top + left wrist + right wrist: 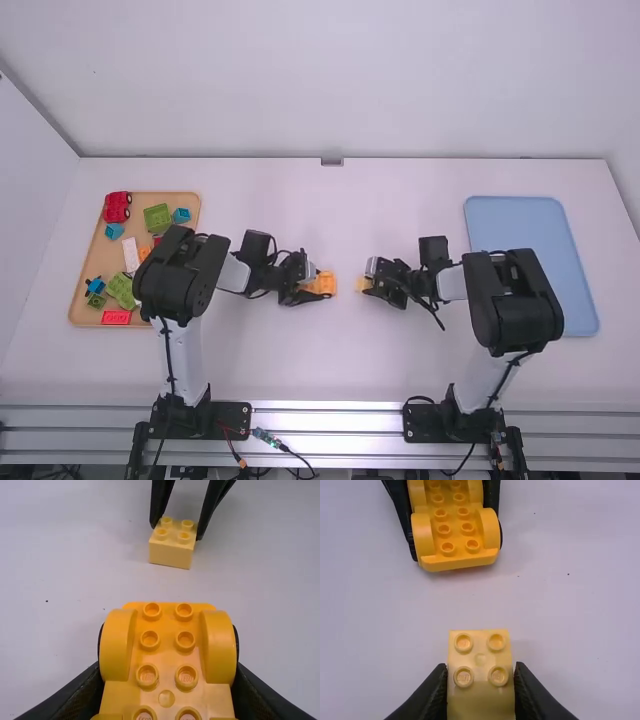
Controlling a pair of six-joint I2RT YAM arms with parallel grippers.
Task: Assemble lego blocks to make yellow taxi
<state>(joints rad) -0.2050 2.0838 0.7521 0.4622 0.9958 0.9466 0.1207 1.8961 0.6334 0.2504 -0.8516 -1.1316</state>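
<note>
Clamping snugly: L fingers (312,297) on orange chassis (167,652), R fingers (376,293) on yellow blk (480,652). Wrist views: studs (185,639); high view: blue tray (515,220).

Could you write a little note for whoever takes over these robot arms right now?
Left gripper: closed on the orange-yellow car base, studs up.
Right gripper: closed on the pale yellow block.
Where: both pieces are mid-table, apart, facing each other.
Done: each piece is gripped; the block is not on the base.
Left: probably press the block onto the base's studs. Spare bricks are in the wooden tray.
</note>
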